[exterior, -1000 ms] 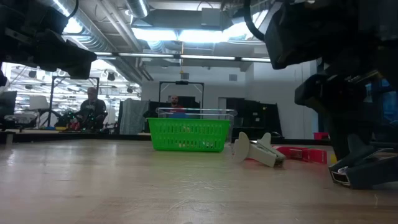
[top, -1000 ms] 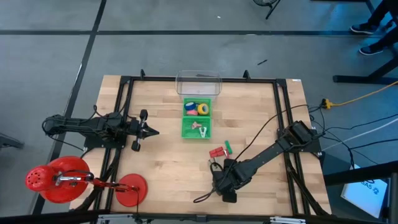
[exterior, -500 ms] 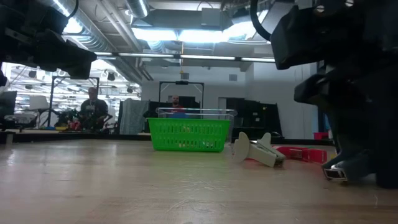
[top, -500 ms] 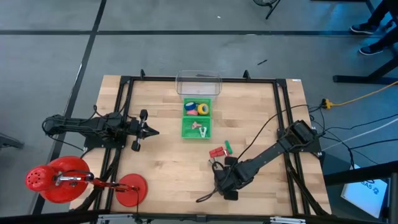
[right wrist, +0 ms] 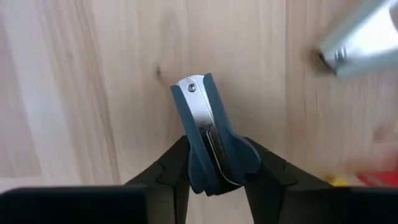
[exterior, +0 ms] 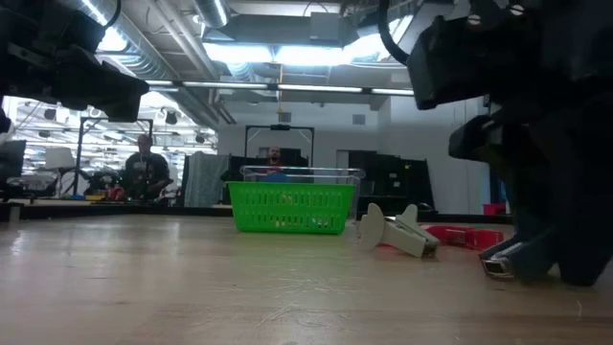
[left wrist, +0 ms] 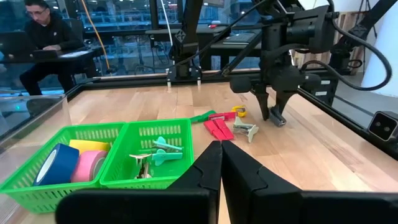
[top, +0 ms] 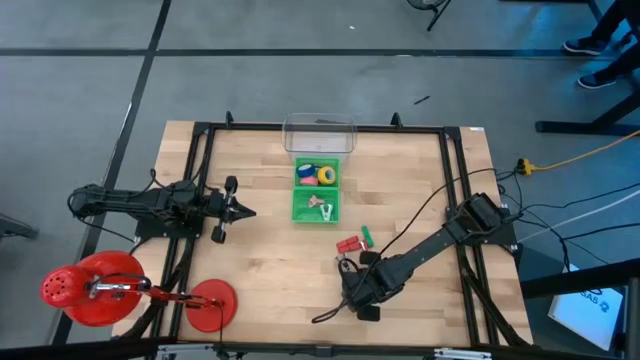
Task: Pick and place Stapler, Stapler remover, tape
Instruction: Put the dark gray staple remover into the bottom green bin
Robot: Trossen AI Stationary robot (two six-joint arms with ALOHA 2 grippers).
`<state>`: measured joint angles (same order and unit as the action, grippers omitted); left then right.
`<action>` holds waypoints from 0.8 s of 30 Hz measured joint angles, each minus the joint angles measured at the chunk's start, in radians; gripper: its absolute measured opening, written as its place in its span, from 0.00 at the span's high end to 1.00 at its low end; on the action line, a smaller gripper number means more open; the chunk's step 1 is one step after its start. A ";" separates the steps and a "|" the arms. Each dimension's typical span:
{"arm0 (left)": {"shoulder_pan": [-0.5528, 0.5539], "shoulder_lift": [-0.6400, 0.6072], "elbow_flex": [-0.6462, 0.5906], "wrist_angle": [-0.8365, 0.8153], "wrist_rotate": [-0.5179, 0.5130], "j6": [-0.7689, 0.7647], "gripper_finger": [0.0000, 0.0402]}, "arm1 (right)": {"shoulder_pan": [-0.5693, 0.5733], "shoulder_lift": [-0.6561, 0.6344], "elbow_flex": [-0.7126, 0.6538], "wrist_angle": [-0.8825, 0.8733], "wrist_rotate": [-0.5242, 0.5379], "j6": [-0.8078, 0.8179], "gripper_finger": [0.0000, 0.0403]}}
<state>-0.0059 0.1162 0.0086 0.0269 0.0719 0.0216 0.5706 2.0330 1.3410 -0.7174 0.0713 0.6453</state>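
A dark blue stapler (right wrist: 204,124) with a metal top lies on the wooden table near its front edge, right of the middle (top: 367,312). My right gripper (right wrist: 214,168) points down over it and is shut on it (exterior: 536,264). My left gripper (left wrist: 221,163) is shut and holds nothing, level above the table's left side (top: 245,211). Blue, yellow and pink tape rolls (top: 318,175) lie in the far half of a green basket (top: 296,190). Staple removers (top: 320,209) lie in its near half, and another one (left wrist: 245,129) lies on the table. My right gripper pinches the stapler's two long sides (right wrist: 231,158) between its two fingers, back from the metal-tipped end (right wrist: 193,87). The fingers come from above, pointing down, and lie across the stapler. The stapler rests on the table (exterior: 500,266).
Red staplers (top: 348,244) and a green one (top: 366,236) lie just beyond my right gripper. A clear bin (top: 319,133) stands behind the basket. Red round items (top: 90,288) sit at the front left corner. A black frame (top: 455,190) runs around the table.
My right gripper has shut its fingers on the blue stapler while staying in place. The stapler's metal-tipped end has slid a little toward the table's left and stays on the table.
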 joint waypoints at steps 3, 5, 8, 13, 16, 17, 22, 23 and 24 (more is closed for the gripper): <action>0.000 0.000 0.000 0.000 0.000 0.000 0.98 | -0.012 0.008 0.030 0.033 0.008 -0.037 0.72; 0.000 0.000 0.000 0.000 0.000 0.000 0.98 | -0.021 0.008 0.054 0.035 0.012 -0.076 0.72; 0.000 0.000 0.000 0.001 0.000 0.000 0.99 | -0.031 0.007 0.096 0.029 -0.008 -0.141 0.72; 0.000 0.000 0.000 0.000 0.000 0.000 0.99 | -0.051 0.007 0.177 0.021 -0.023 -0.235 0.72; 0.000 0.000 0.000 0.000 0.000 0.000 0.98 | -0.069 0.005 0.230 0.021 -0.020 -0.287 0.72; 0.000 0.000 0.000 0.000 0.000 0.000 0.98 | -0.075 0.005 0.249 0.020 -0.020 -0.303 0.72; 0.000 0.000 0.000 0.000 0.000 0.000 0.99 | -0.110 0.003 0.348 0.011 -0.022 -0.391 0.72; 0.000 0.000 0.000 0.000 0.000 0.000 0.99 | -0.118 0.003 0.366 0.009 -0.021 -0.407 0.72; 0.000 0.000 0.000 0.000 0.000 0.000 0.99 | -0.127 0.003 0.386 0.007 -0.020 -0.425 0.72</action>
<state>-0.0059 0.1158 0.0086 0.0273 0.0719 0.0217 0.4438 2.0361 1.7269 -0.7107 0.0515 0.2206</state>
